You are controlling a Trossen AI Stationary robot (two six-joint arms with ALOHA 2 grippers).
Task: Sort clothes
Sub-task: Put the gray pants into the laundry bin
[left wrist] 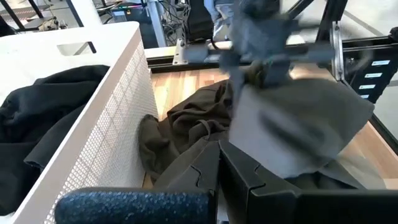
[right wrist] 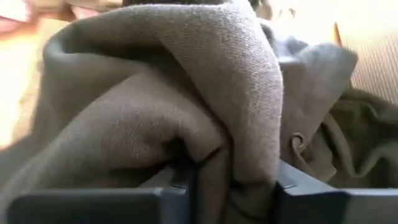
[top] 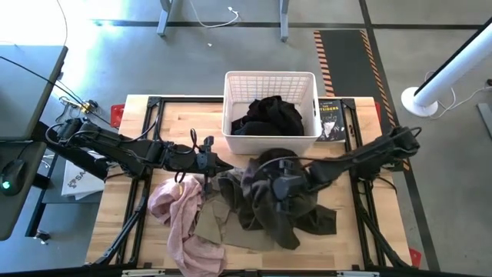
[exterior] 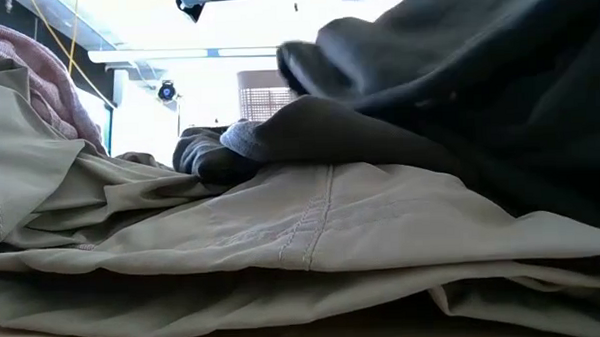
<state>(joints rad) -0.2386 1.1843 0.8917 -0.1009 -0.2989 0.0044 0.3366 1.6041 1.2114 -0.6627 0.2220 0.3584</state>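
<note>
The right gripper (right wrist: 231,180) pinches a thick fold of the brown top (top: 280,201) on the table by the basket (top: 270,81), while the left gripper (left wrist: 219,177) waits closed and empty, so a loosening pinch could drop it.

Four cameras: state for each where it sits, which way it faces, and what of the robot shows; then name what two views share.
High view: overhead, facing straight down; both arms, the table.
Low view: at tabletop height, facing level across the beige garment; left gripper's tip visible at the top edge.
Left wrist view: on the left arm, facing the white basket; left hand shut.
Right wrist view: on the right arm; right hand pinching the olive garment.
Shared: high and left wrist views both show the black garment in the basket.
</note>
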